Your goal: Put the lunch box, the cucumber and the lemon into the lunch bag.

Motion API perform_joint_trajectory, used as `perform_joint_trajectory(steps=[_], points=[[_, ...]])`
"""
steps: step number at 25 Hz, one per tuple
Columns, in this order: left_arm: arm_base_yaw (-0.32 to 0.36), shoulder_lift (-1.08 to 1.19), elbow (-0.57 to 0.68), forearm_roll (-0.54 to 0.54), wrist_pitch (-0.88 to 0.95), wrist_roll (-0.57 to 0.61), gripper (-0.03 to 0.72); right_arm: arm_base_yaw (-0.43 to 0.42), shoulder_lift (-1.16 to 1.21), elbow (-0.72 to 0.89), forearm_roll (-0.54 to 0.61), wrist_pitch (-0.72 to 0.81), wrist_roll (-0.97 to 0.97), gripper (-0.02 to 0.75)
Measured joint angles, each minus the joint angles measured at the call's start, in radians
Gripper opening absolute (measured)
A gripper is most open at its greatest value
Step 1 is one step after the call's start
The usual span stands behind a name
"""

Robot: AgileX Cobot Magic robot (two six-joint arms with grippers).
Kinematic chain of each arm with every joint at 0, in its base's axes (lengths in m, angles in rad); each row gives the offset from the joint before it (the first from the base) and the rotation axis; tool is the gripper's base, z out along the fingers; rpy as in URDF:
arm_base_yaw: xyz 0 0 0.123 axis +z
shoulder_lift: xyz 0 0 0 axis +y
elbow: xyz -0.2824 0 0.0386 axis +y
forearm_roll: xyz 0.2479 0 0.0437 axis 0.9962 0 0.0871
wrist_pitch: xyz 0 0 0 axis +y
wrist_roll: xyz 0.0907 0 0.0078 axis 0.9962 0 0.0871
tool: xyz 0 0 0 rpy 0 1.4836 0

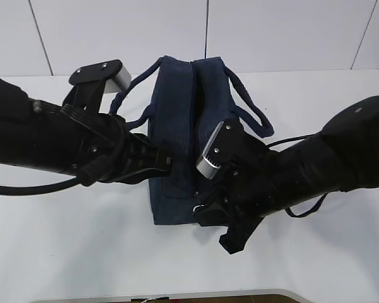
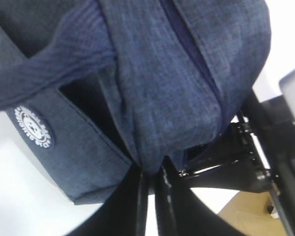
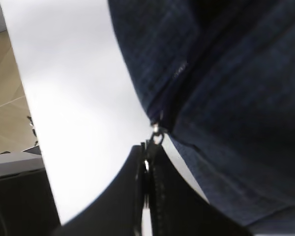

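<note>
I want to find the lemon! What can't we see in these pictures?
- Lemon, cucumber, lunch box: in no view; the lunch bag is partly open, but its inside is hidden.
- Right gripper: exterior view, its own arm hides its tips.
- Left gripper: its tips are buried in fabric.

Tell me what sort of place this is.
Probably a lab or test bench rather than a home: a plain white table, bare white panelled walls behind, and two black robot arms working on one navy lunch bag. The left end effector pinches its fabric; the right end effector holds the zipper pull.
</note>
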Motion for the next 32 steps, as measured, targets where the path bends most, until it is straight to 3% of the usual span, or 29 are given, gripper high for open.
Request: perform_joint_trajectory(steps=[9, 32], points=[[-0.001, 0.0, 0.0, 0.0, 0.0, 0.0, -0.013, 0.0, -0.049, 0.0, -0.258, 0.014, 0.262, 0.005], [-0.01, 0.0, 0.0, -0.004, 0.011, 0.0, -0.013, 0.0, -0.185, -0.003, -0.564, 0.111, 0.53, 0.005]])
